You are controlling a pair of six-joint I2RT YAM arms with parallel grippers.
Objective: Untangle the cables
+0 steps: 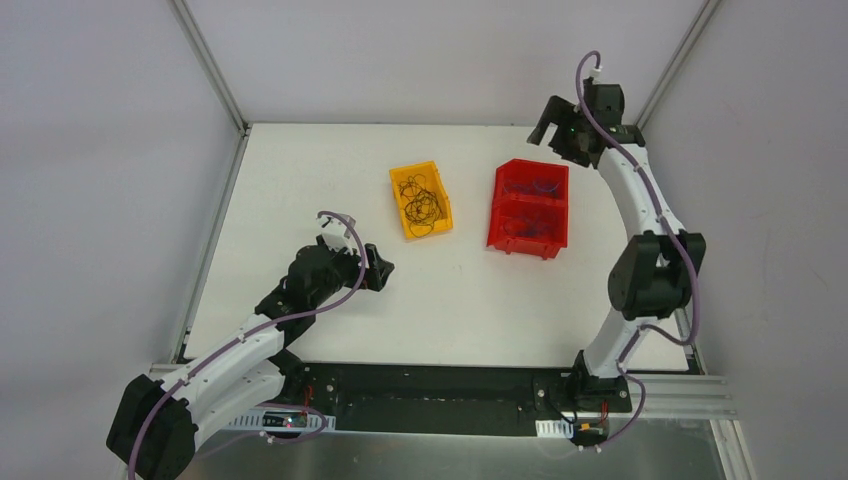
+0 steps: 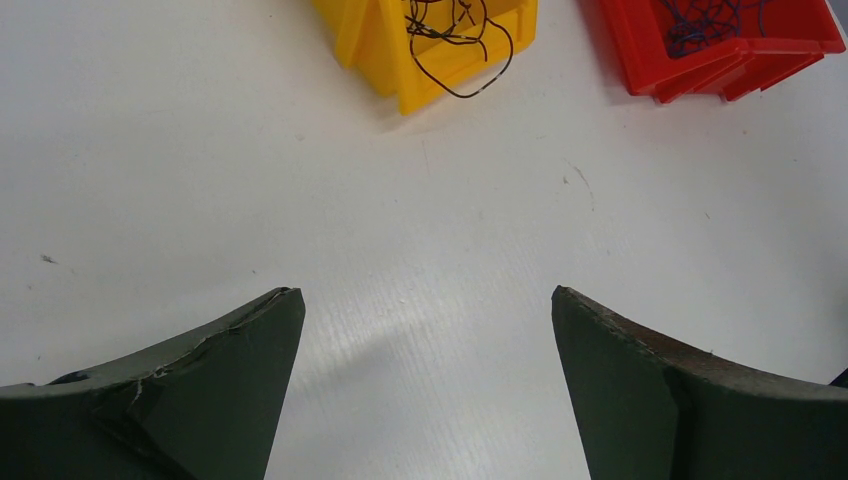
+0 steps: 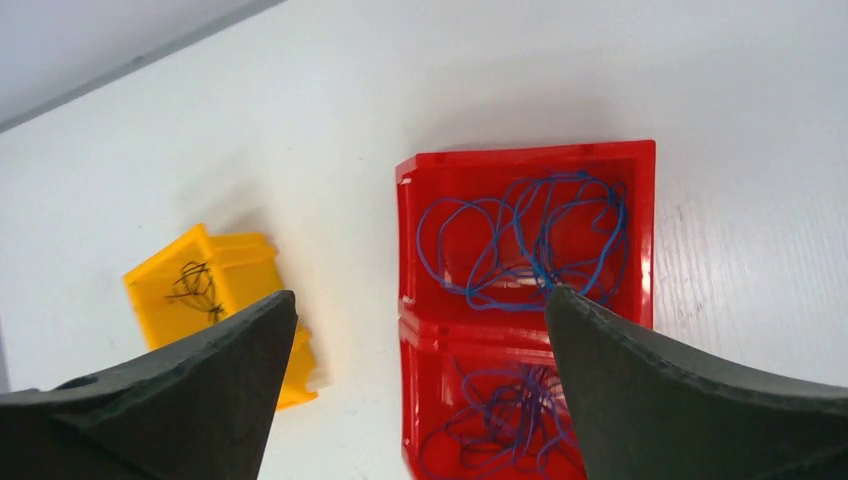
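Thin black cables (image 1: 421, 204) lie tangled in a small yellow bin (image 1: 403, 179) at the table's middle; one loop hangs over the bin's near wall (image 2: 470, 78). Thin blue cables (image 3: 520, 240) lie curled in a red bin (image 1: 529, 240) to the right, in both of its compartments. My left gripper (image 1: 378, 268) is open and empty, low over the bare table, short of the yellow bin. My right gripper (image 1: 549, 128) is open and empty, held high above the far end of the red bin.
The white table (image 1: 470, 300) has a metal frame rail along its left edge (image 1: 215, 220) and walls close on three sides. The two bins stand side by side with a gap between them.
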